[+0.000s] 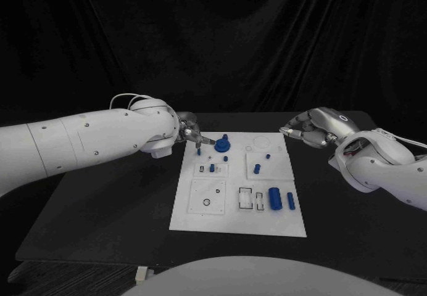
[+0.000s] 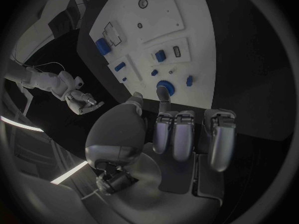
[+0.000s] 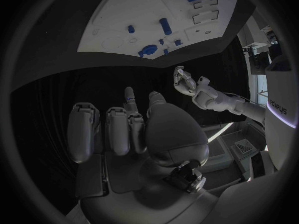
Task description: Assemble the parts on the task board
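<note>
The left hand [image 1: 189, 134] hangs over the far left corner of the task board [image 1: 233, 217], fingers closed and extended toward the board; no part is visibly held in it, and the left wrist view shows its fingertips [image 2: 164, 93] just short of the round blue part [image 1: 223, 145], apart from it or barely touching, which cannot be settled. That part, a disc with a short stem standing upright, lies directly ahead of the left fingers, toward the board's middle, so the left hand is judged clearly nearer to it than the right. The right hand [image 1: 307, 133] hovers off the far right corner of the board, over the black table [image 1: 107, 209], fingers loosely curled and holding nothing that can be seen. Outward from the disc, 2 small blue pegs [image 1: 256, 167] stand near the board's middle row, one smaller than the other. Nearer the robot, a blue cylinder lies flat on the board with its long axis running from the far edge toward the robot, and a slim blue pin [image 1: 291, 201] lies just beside it, parallel. Empty recesses, a ring outline [image 1: 263, 145] and a rectangular cut-out [image 1: 247, 197], remain on the board. Nothing stands between the left fingers and the disc; the small peg beside the left fingertips is the nearest thing to be avoided.
</note>
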Robot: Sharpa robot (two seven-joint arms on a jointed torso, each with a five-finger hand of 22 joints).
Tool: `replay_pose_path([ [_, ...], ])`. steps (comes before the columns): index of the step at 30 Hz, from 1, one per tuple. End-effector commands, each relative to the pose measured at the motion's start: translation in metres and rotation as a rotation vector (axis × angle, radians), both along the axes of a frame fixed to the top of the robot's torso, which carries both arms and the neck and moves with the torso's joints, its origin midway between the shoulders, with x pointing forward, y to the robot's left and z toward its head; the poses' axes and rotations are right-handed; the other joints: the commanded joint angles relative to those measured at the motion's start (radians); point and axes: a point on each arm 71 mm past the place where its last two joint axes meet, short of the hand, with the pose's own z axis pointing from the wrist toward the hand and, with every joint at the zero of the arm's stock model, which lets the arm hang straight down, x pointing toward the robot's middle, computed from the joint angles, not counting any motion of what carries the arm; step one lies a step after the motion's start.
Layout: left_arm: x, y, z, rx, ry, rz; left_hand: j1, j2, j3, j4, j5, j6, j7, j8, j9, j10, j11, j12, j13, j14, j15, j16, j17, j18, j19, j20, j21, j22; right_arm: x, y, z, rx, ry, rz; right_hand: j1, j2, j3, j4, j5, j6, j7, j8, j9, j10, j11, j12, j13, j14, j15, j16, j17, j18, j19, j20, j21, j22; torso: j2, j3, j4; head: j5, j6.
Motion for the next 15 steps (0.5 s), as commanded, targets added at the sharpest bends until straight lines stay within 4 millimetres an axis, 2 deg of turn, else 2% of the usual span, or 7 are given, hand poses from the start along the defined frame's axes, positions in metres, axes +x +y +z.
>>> replay_pose_path([
  [1,0.007,0.001,0.006,0.003,-0.009,0.0,0.015,0.0,-0.003,-0.003,0.0,0.0,-0.004,-0.002,-0.006,0.104,-0.007,0.004,0.263,0.105,-0.006,0.003,0.263,-0.006,0.102,-0.007,0.003,0.264,0.0,0.001,-0.001,0.001,0.002,-0.004,0.01,0.0,-0.006,-0.001,-0.003,-0.004,0.002,-0.006,-0.001,0.106,0.005,0.002,0.261,0.058,0.008,-0.003,0.0,0.011,0.048,0.007,-0.004,0.207,0.0,0.0003,-0.0003,-0.002,0.0],
  [2,0.01,0.002,0.006,0.009,-0.006,0.002,0.018,0.001,-0.005,-0.002,0.0,0.002,-0.004,-0.008,-0.012,0.104,-0.007,0.004,0.263,0.105,-0.006,0.003,0.263,-0.006,0.102,-0.007,0.003,0.264,0.0,0.001,-0.001,0.002,0.002,-0.001,0.01,-0.001,-0.007,-0.001,-0.004,-0.004,0.002,-0.007,-0.001,0.106,0.005,0.002,0.261,0.058,0.008,-0.003,0.0,0.011,0.048,0.007,-0.004,0.207,0.001,0.0001,0.0002,-0.003,0.0],
  [6,0.022,0.008,0.002,0.034,0.011,0.016,0.048,0.017,-0.033,0.006,0.001,0.021,0.016,-0.14,-0.155,0.104,0.006,0.004,0.263,0.105,0.006,0.003,0.263,-0.006,0.102,0.003,0.003,0.264,-0.002,0.003,0.0,0.007,-0.002,0.01,0.01,-0.001,-0.007,-0.001,-0.004,-0.004,0.002,-0.007,-0.001,0.106,0.005,0.002,0.261,0.058,0.008,-0.003,0.0,0.011,0.048,0.007,-0.004,0.207,0.0,0.0003,-0.0004,-0.003,0.0],
  [8,0.026,0.011,-0.004,0.041,0.021,0.027,0.054,0.02,-0.038,0.005,0.002,0.01,0.024,-0.182,-0.2,0.104,0.014,0.004,0.263,0.105,0.011,0.003,0.263,-0.006,0.102,0.007,0.003,0.264,-0.002,0.004,0.0,0.008,-0.003,0.014,0.01,-0.001,-0.007,-0.001,-0.004,-0.004,0.002,-0.007,-0.001,0.106,0.005,0.002,0.261,0.058,0.008,-0.003,0.0,0.011,0.048,0.007,-0.004,0.207,-0.001,0.0006,0.0004,-0.004,0.0],
  [10,0.03,0.014,-0.009,0.044,0.025,0.037,0.069,0.026,-0.047,0.002,0.005,0.001,0.043,-0.259,-0.302,0.104,0.03,0.004,0.263,0.105,0.025,0.003,0.263,-0.006,0.102,0.02,0.003,0.264,-0.003,0.005,0.0,0.009,-0.002,0.015,0.01,-0.001,-0.007,-0.001,-0.004,-0.004,0.002,-0.007,-0.001,0.106,0.005,0.002,0.261,0.058,0.008,-0.003,0.0,0.011,0.048,0.007,-0.004,0.207,-0.001,0.0006,0.0005,-0.004,0.0],
  [12,0.035,0.018,-0.017,0.046,0.03,0.052,0.081,0.032,-0.054,-0.001,0.01,0.011,0.052,-0.309,-0.388,0.104,0.039,0.004,0.263,0.105,0.033,0.003,0.263,-0.006,0.102,0.027,0.003,0.264,-0.002,0.005,0.0,0.008,-0.002,0.016,0.01,-0.001,-0.007,-0.001,-0.004,-0.004,0.002,-0.007,-0.001,0.106,0.005,0.002,0.261,0.058,0.008,-0.003,0.0,0.011,0.048,0.007,-0.004,0.207,-0.001,0.0012,-0.0004,-0.003,0.0],
  [15,0.039,0.022,-0.023,0.044,0.03,0.065,0.092,0.04,-0.061,-0.002,0.011,-0.044,0.075,-0.327,-0.5,0.104,0.057,0.004,0.263,0.105,0.055,0.003,0.263,-0.006,0.102,0.042,0.003,0.264,-0.002,0.005,0.0,0.008,-0.002,0.016,0.01,-0.001,-0.007,-0.001,-0.004,-0.004,0.002,-0.007,-0.001,0.106,0.005,0.002,0.261,0.058,0.008,-0.003,0.0,0.011,0.048,0.007,-0.004,0.207,0.001,0.0009,-0.0007,-0.001,0.0],
])
